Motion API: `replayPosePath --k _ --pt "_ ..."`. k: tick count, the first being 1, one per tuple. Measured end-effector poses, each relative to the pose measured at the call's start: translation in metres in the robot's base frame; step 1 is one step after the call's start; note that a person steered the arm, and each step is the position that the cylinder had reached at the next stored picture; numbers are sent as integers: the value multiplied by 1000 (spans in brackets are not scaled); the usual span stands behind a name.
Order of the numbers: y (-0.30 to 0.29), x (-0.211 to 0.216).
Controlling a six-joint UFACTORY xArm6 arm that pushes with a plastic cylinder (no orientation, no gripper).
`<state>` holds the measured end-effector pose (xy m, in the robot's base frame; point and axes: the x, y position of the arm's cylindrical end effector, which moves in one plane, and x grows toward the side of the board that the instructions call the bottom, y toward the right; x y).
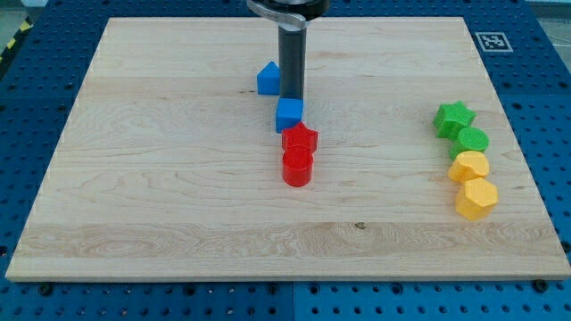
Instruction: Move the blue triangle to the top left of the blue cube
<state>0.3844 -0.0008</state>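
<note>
The blue triangle (268, 78) lies on the wooden board (178, 178) near the view's top centre. The blue cube (289, 115) sits just below and to the right of it. My tip (293, 97) stands at the triangle's right side, just above the cube's top edge, close to both. The rod rises straight up out of the view's top.
A red star (301, 138) touches the cube's lower side, with a red cylinder (297, 167) right below it. At the view's right a green star (453, 119), a green cylinder (472, 140), a yellow heart (469, 166) and a yellow hexagon (476, 198) form a column.
</note>
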Motion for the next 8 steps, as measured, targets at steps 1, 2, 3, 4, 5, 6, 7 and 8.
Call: replayPosePath --k 1,2,3,4,5,6,7,8 --pt "-10 6" --pt "-18 5" --pt "-59 -7" --pt "-118 -24" --pt "-125 -66" --pt "-80 -69" --pt "-34 -62" --pt "-17 -61"
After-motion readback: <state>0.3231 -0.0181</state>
